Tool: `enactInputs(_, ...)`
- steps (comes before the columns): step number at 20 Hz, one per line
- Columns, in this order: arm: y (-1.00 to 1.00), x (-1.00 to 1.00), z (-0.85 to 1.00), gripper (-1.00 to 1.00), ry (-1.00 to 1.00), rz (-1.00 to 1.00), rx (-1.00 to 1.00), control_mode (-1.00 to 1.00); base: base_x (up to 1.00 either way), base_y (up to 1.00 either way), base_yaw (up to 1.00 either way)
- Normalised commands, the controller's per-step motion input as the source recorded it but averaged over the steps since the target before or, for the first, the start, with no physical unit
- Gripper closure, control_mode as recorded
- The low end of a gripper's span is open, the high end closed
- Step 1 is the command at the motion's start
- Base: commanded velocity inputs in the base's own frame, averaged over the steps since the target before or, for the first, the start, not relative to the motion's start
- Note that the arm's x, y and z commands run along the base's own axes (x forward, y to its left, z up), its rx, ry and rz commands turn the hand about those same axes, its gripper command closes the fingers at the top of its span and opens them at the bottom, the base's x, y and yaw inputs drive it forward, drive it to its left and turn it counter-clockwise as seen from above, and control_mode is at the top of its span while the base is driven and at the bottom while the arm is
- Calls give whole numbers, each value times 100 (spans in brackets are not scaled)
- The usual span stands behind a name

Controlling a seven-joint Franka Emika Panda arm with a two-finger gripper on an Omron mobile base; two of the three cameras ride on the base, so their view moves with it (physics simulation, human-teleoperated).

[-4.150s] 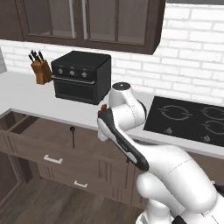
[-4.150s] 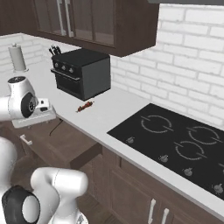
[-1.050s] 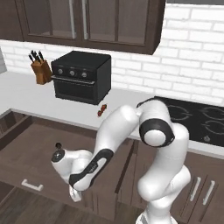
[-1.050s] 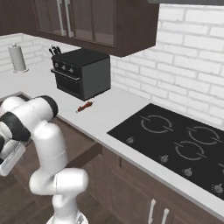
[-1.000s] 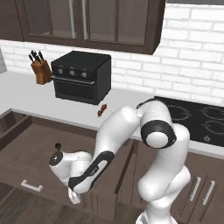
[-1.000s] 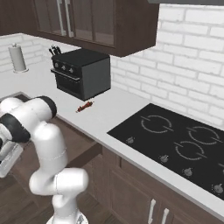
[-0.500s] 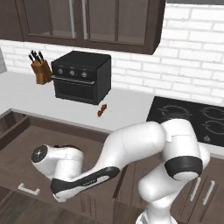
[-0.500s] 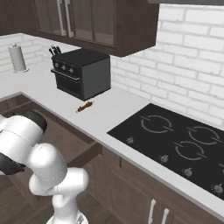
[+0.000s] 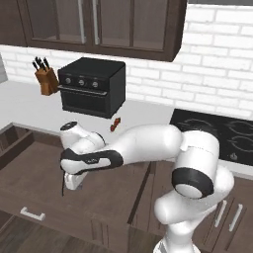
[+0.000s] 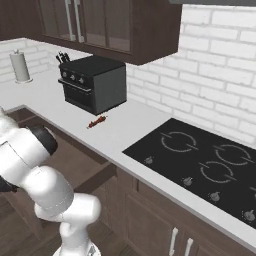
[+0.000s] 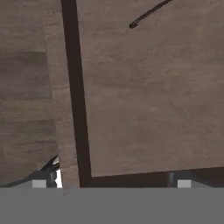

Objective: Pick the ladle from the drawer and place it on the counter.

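Drawer: the wide, shallow, dark brown wooden drawer stands pulled out at the lower left of your left base view, with its small silver bar handle on the front.
Drawer contents: it holds the thin, almost black ladle, lying flat on the drawer floor.
Ladle in hand view: look at the top of the frame, right of centre; the ladle is a slim dark line on the brown drawer floor, cut off by the top edge.
Ladle axis: in the hand view it slants from its lower-left end up to the right. In the left base view it runs nearly straight up and down the frame. You cannot tell from either which end is the bowl.
Gripper: the white two-finger gripper hangs over the drawer, just right of the ladle and not touching it.
Fingers: spread wide, holding nothing; in the hand view the gripper shows its tips near the two bottom corners.
Change: half a second ago the hand sat further left in the left base view; it has since swung right. The drawer is as far out as then, and further out than four seconds ago.
Counter: the long light grey-white countertop carries a boxy black toaster oven and a short reddish-brown item.
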Motion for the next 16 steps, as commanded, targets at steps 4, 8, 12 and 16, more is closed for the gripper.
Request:
enactInputs(4,46,99,-14,-100,13,-57,-6,-100,0,0,0)
enactInputs(8,85,55,-40,-100,2,-50,-14,-100,0,0,0)
enactInputs(12,78,37,-47,-100,-6,-33,-9,-100,0,0,0)
enactInputs(16,47,29,-26,-100,-5,-21,-6,-100,0,0,0)
